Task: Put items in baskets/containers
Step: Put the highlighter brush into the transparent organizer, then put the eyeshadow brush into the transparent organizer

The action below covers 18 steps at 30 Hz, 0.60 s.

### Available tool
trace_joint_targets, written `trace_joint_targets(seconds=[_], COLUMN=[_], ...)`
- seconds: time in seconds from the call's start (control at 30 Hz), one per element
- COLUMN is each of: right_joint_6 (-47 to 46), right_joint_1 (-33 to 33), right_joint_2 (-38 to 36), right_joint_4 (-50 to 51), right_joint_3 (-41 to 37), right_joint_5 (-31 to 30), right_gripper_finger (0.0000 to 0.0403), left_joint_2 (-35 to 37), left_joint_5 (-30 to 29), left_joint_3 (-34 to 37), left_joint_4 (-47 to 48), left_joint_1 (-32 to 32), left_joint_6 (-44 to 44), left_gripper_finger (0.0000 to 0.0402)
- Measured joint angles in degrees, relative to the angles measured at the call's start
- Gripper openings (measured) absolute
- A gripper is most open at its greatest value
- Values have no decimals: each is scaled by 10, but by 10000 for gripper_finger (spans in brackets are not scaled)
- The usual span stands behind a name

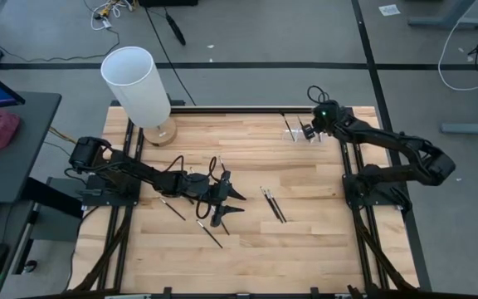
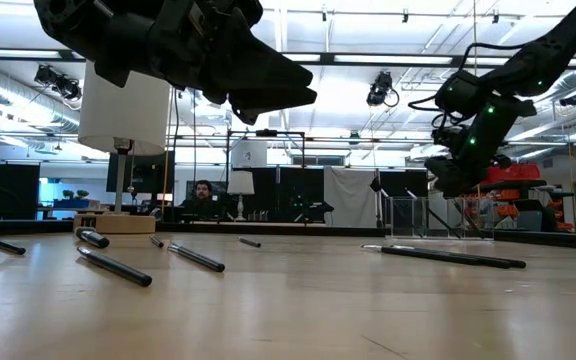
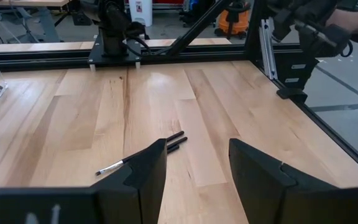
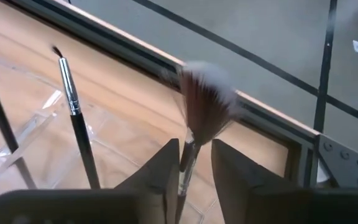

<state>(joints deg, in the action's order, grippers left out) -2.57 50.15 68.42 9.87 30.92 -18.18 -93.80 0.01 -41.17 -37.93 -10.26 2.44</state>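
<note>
The clear holder stands at the far right of the table, with a thin brush already upright inside it. The right gripper hangs over the holder, its fingers parted around the handle of a fan brush (pale, splayed bristles pointing up). Other brushes lie loose on the wood: a pair side by side near the middle, one at the left, one nearer the front edge. The left gripper hovers high over the middle of the table between these, jaws apart and holding nothing; the pair shows just beyond its fingertips in the left wrist view. A white cylinder stands at the far left corner.
</note>
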Motion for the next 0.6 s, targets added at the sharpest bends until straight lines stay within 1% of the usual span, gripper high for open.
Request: trace_joint_targets(seconds=[0.17, 0.33, 0.47, 0.6], right_joint_6=[-11, -16, -31, -68], right_joint_1=[-1, -24, -65, -140], right_joint_2=[-50, -106, -151, -181], right_joint_4=[33, 48, 36, 28], right_joint_3=[0, 0, 0, 0], right_joint_5=[0, -2, -3, -2], right_gripper_finger=[109, 105, 97, 85], left_joint_2=[0, 0, 0, 0], left_joint_5=[0, 0, 0, -11], left_joint_3=[0, 0, 0, 0], left_joint_4=[0, 0, 0, 0], left_joint_1=[0, 0, 0, 0], left_joint_6=[0, 0, 0, -1], left_gripper_finger=[177, 177, 177, 177])
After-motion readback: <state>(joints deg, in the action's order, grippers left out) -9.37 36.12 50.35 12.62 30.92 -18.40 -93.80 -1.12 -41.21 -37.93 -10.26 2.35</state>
